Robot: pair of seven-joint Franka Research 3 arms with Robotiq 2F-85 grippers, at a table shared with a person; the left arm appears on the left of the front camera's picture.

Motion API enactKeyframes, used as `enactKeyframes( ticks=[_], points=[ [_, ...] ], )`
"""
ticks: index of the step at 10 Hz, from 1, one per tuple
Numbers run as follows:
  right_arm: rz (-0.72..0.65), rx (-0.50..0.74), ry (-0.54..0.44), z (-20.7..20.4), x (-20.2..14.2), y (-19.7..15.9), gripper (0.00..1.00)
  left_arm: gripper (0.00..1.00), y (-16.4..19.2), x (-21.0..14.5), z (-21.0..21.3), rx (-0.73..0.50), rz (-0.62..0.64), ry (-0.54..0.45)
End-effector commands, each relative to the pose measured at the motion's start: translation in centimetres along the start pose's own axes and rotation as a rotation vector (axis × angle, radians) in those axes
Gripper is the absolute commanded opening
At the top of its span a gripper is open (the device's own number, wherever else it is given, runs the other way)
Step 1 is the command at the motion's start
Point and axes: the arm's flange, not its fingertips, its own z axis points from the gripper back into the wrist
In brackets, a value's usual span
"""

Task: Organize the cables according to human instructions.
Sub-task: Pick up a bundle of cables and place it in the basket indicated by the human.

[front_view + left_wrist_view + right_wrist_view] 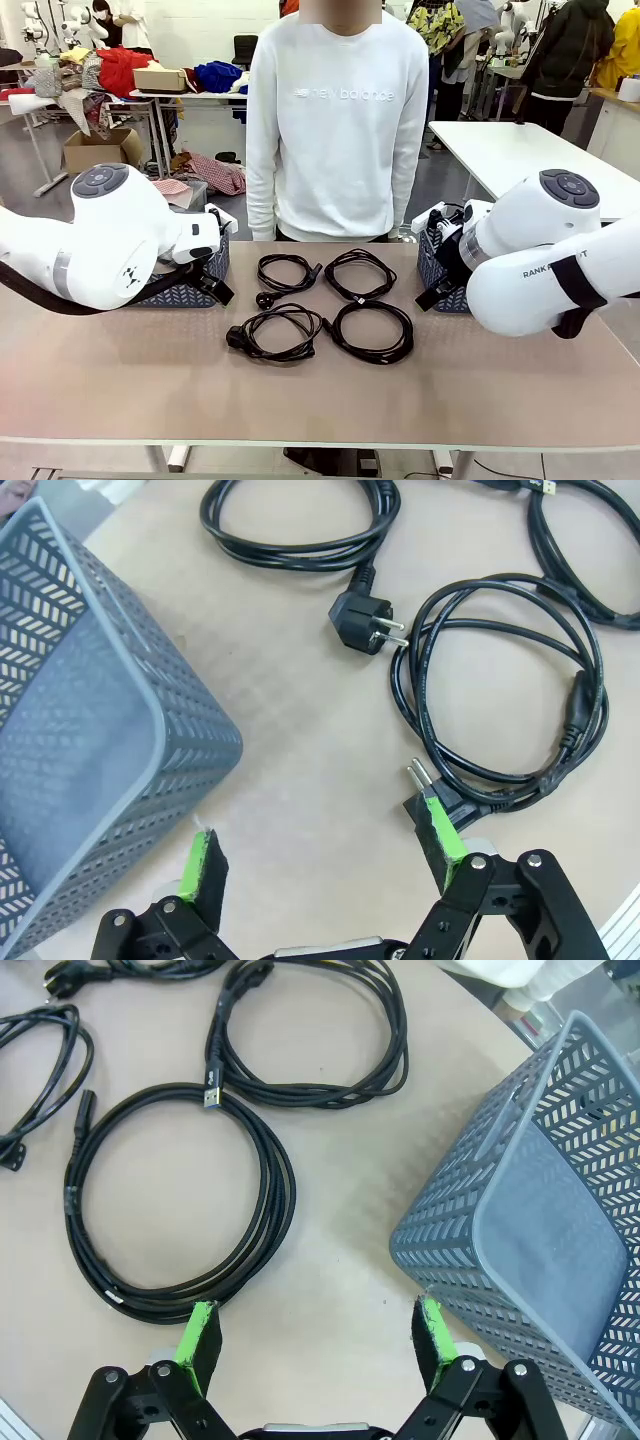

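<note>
Several coiled black cables lie in a square at the table's middle: far left (286,272), far right (358,273), near left (278,332), near right (372,331). My left gripper (322,850) is open above bare table, between a grey basket (90,730) and a coiled cable (500,710) whose plug lies lower than its right pad (440,830). A second cable (300,530) lies farther off. My right gripper (315,1345) is open over the table, with a cable loop (180,1200) by its left pad and another cable (310,1040) beyond. Neither gripper holds anything.
A grey mesh basket (190,285) stands at the left of the cables and another (440,275) at the right, also seen close (540,1210). A person in a white sweatshirt (337,130) stands at the far edge. The table's near half is bare.
</note>
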Motion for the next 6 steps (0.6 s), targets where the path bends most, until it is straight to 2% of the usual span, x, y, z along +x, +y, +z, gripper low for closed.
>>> enactKeyframes(
  ticks=[1,6],
  points=[
    [-0.005,0.001,-0.001,0.01,-0.01,-0.04,1.00,1.00,0.03,-0.01,0.01,0.000,0.000,0.000],
    [-0.005,0.001,-0.001,0.01,-0.01,-0.04,1.00,1.00,0.03,-0.01,0.01,0.000,0.000,0.000]
  ],
)
